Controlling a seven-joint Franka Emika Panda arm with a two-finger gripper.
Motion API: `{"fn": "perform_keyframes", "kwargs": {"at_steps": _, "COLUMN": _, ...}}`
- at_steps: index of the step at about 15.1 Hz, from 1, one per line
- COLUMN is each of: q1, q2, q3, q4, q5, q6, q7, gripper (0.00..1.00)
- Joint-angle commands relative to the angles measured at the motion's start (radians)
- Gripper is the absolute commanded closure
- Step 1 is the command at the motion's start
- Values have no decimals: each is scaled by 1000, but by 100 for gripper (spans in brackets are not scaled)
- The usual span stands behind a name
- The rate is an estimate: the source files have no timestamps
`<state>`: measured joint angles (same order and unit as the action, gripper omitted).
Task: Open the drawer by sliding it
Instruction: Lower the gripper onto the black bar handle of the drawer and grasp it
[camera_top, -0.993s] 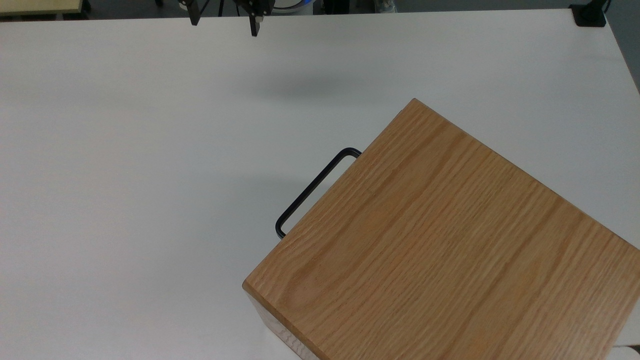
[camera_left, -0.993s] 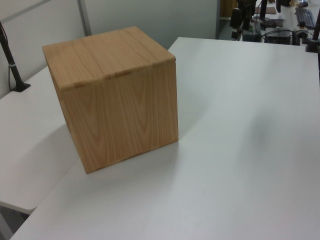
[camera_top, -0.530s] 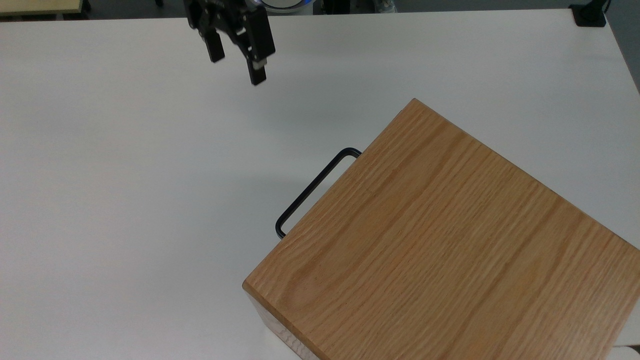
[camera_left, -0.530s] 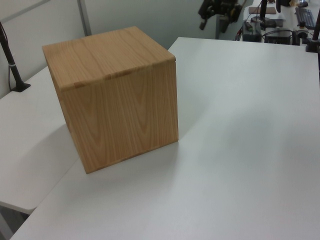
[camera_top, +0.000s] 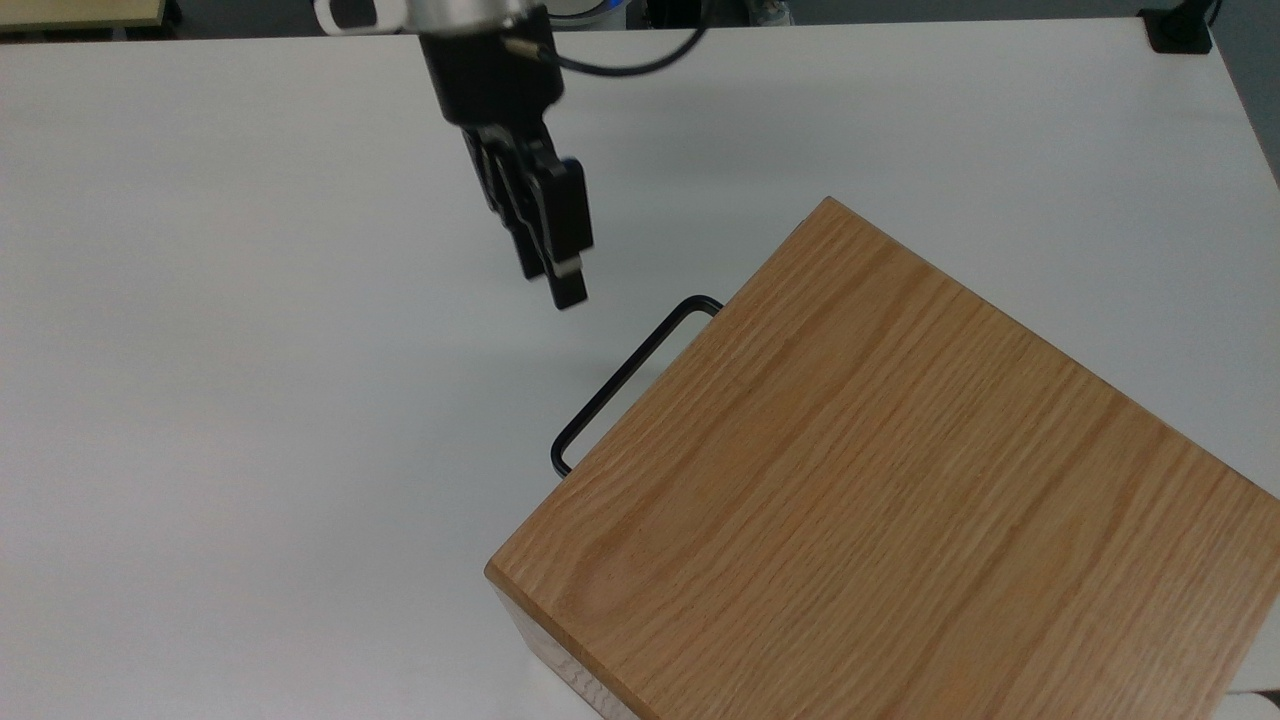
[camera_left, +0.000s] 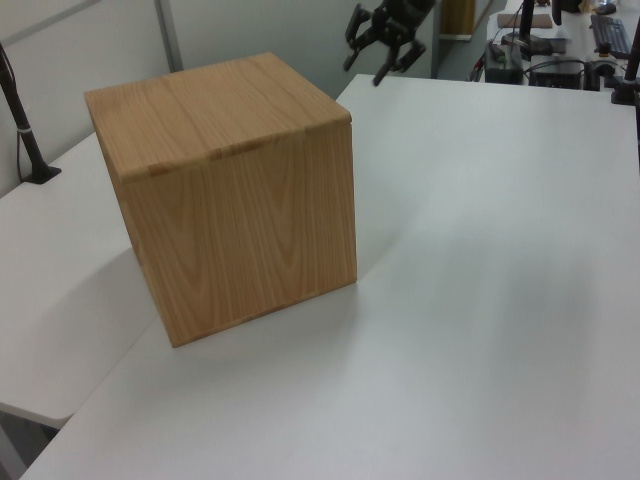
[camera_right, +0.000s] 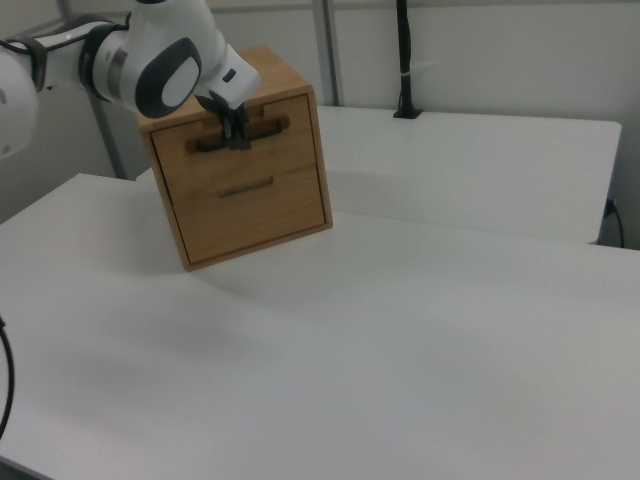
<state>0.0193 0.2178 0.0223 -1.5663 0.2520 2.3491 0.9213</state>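
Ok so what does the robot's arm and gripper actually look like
The arm has glossy white rounded shells with a dark grey round joint cap. The gripper is black, with two slim black fingers and a small pale mark near one tip. A black cable loops from the wrist.

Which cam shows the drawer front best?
Right view: the top drawer front faces the camera, shut flush in the oak box, bar handle across it. Top view catches just the handle sticking out past the box top. Left view looks at the box's plain sides.
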Motion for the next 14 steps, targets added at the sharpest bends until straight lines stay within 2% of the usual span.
{"fn": "perform_keyframes", "kwargs": {"at_steps": 1, "q1": 7, "q2": 109, "q3": 30, "q4": 106, "q5": 21, "q6": 38, "q7": 18, "gripper": 54}}
{"fn": "perform_keyframes", "kwargs": {"at_steps": 5, "q1": 5, "q2": 155, "q3": 56, "q4": 114, "q5": 20, "q6": 127, "q7": 18, "gripper": 55}}
{"fn": "perform_keyframes", "kwargs": {"at_steps": 9, "q1": 10, "q2": 179, "q3": 61, "q4": 118, "q5": 13, "q6": 136, "q7": -4, "gripper": 55}}
{"fn": "perform_keyframes", "kwargs": {"at_steps": 11, "q1": 10, "q2": 189, "q3": 61, "q4": 117, "q5": 12, "q6": 136, "q7": -25, "gripper": 65}}
{"fn": "perform_keyframes", "kwargs": {"at_steps": 12, "q1": 10, "q2": 189, "q3": 61, "q4": 115, "q5": 13, "q6": 136, "q7": -39, "gripper": 75}}
{"fn": "perform_keyframes", "kwargs": {"at_steps": 13, "q1": 10, "q2": 189, "q3": 61, "q4": 114, "q5": 13, "q6": 136, "q7": -41, "gripper": 82}}
{"fn": "perform_keyframes", "kwargs": {"at_steps": 14, "q1": 10, "q2": 187, "q3": 61, "q4": 114, "q5": 13, "q6": 136, "q7": -42, "gripper": 85}}
